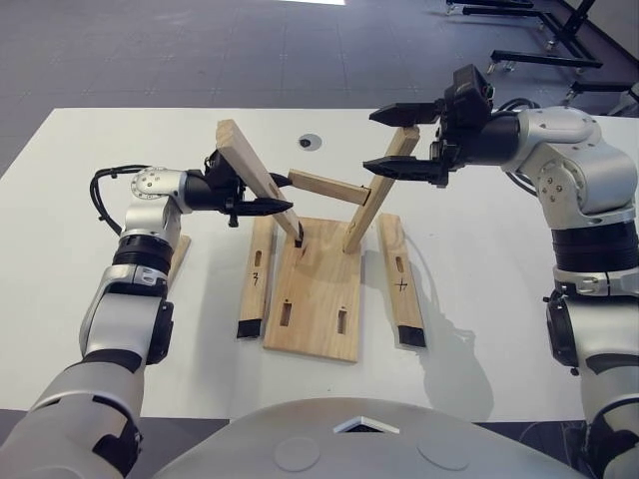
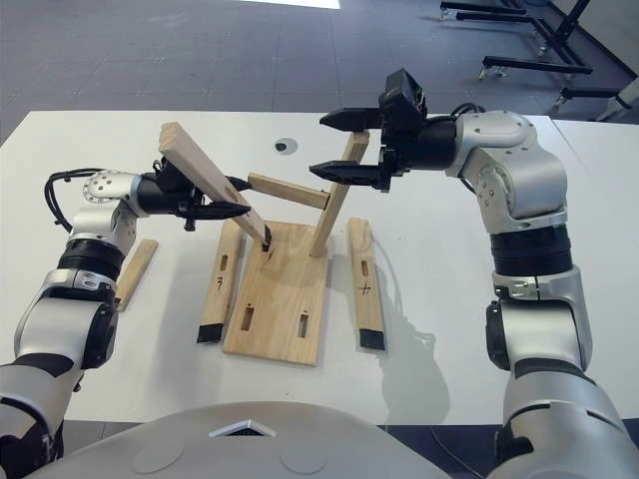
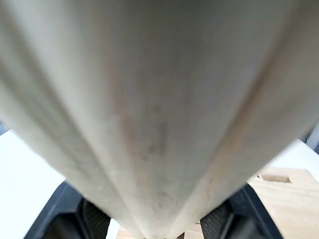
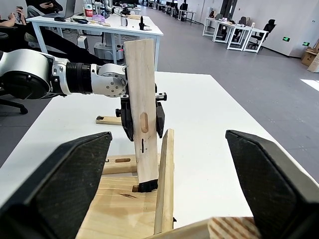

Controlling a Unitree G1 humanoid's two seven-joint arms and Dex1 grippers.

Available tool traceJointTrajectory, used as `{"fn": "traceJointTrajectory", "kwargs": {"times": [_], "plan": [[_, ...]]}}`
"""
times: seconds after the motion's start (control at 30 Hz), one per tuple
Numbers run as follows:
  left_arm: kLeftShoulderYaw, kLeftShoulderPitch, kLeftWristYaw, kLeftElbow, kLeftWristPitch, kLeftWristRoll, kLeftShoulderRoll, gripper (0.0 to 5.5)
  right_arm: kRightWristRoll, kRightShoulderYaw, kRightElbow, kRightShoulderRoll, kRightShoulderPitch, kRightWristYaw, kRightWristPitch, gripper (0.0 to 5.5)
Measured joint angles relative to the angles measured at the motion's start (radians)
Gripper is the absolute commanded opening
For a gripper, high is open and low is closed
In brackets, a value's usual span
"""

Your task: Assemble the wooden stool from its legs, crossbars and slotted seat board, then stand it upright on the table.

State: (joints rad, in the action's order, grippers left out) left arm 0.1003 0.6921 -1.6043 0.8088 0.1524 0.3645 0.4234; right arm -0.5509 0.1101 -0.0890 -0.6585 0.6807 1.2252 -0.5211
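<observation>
While the slotted seat board [image 1: 318,299] lies flat on the bench [image 1: 499,299], the left end effector [image 1: 262,205], left of the board, is clamped on a tilted leg [image 1: 250,160] whose dark foot meets the board's far-left corner. A crossbar [image 1: 327,187] joins a second leg [image 1: 374,200] standing on the board's far right. The right end effector [image 1: 371,141] has its fingers spread apart around that leg's top.

A blurred leg [image 3: 159,109] hid most of the left gripper [image 3: 157,221]; the left arm covered part of a crossbar [image 1: 181,251].
</observation>
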Motion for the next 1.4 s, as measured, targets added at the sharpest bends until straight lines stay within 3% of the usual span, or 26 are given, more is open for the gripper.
{"fn": "traceJointTrajectory", "kwargs": {"times": [0.23,0.6,0.83,1.0,1.4], "plan": [[0.062,0.044,-0.006,0.021,0.03,-0.012,0.011,2.02,-0.001,0.0,0.001,0.002,-0.001,0.0,0.0,4.18],[-0.024,-0.04,-0.002,0.012,0.027,0.056,0.003,2.02,0.041,0.038,-0.027,0.005,0.022,-0.01,0.054,4.18],[-0.046,-0.178,0.025,-0.227,-0.092,0.098,0.002,2.02,0.042,0.036,-0.021,0.021,-0.008,-0.066,0.12,4.18],[-0.053,-0.286,0.109,-0.432,-0.173,0.114,0.0,2.02,-0.042,-0.045,0.003,0.054,-0.076,-0.094,0.11,4.18],[-0.19,-0.331,0.231,-0.611,-0.257,0.254,-0.003,2.02,-0.077,-0.093,0.062,0.06,-0.108,-0.13,0.072,4.18]]}}
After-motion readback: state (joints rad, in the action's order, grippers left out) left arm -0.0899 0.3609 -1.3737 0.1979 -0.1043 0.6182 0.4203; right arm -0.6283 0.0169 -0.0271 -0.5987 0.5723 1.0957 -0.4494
